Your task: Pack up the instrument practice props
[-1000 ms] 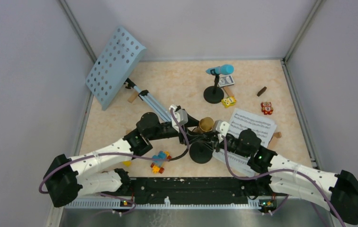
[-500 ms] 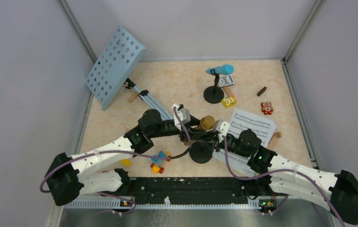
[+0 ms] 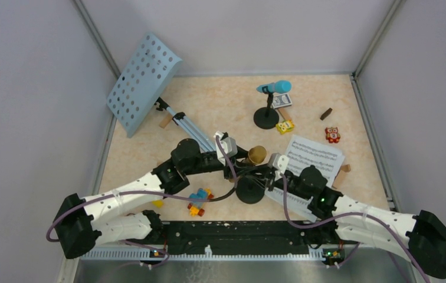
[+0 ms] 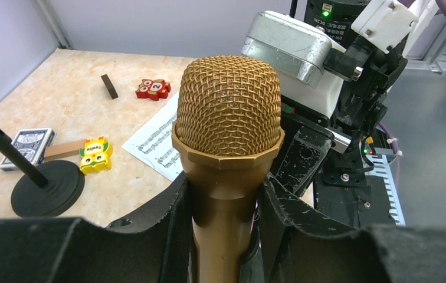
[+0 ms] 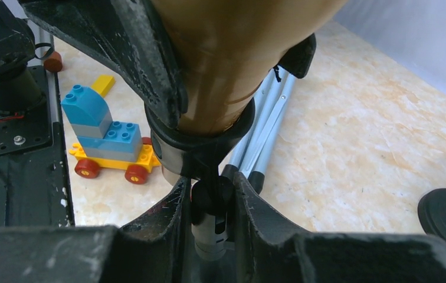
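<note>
Two microphones, two stands: left claw (image 4: pixel 223 197) clamps the gold microphone (image 4: pixel 228 118), right claw (image 5: pixel 209 206) seemingly its stand (image 5: pixel 203 147); blue microphone (image 3: pixel 275 87) at one o'clock.

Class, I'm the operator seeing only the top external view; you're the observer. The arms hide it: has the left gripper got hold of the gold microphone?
Observer: Yes. In the left wrist view the left gripper is shut on the gold microphone, below its mesh head.
Operator: And the other arm?
Observer: The right gripper is shut on the mic holder at its stem, under the clip.
Operator: Is the microphone out of that clip?
Observer: No, its gold body sits in the clip's black ring.
</note>
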Controlling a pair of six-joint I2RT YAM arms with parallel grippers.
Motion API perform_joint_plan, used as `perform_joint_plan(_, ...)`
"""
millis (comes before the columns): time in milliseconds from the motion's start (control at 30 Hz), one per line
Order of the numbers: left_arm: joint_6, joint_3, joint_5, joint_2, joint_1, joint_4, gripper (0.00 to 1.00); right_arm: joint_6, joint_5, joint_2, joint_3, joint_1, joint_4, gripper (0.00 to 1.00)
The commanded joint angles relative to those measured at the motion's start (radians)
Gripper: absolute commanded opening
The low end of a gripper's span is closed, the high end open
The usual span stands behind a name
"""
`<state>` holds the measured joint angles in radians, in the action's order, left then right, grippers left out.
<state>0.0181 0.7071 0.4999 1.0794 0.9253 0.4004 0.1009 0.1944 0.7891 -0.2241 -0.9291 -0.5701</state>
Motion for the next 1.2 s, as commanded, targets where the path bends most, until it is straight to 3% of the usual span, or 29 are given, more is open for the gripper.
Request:
perform_joint_plan(0,-0.014,0.071,-0.045,-0.074,0.001,0.109,0.0,-0.005,-0.039,0.045,0.026,-0.013,0.05,0.0)
perform_joint_plan(867,0.064,0.489,-0.042,0.04,0.001,0.009,0.0,0.013,-0.061,0.091,0.023,-0.017,0.086,0.0)
perform_joint_plan(1033,0.108,0.622,-0.086,0.071,0.001,-0.071,0.0,0.006,-0.065,0.091,0.031,-0.018,0.078,0.0)
perform_joint_plan(1167,0.155,0.677,-0.206,0.043,0.001,-0.121,0.0,-0.001,-0.073,0.093,0.034,-0.018,0.072,0.0)
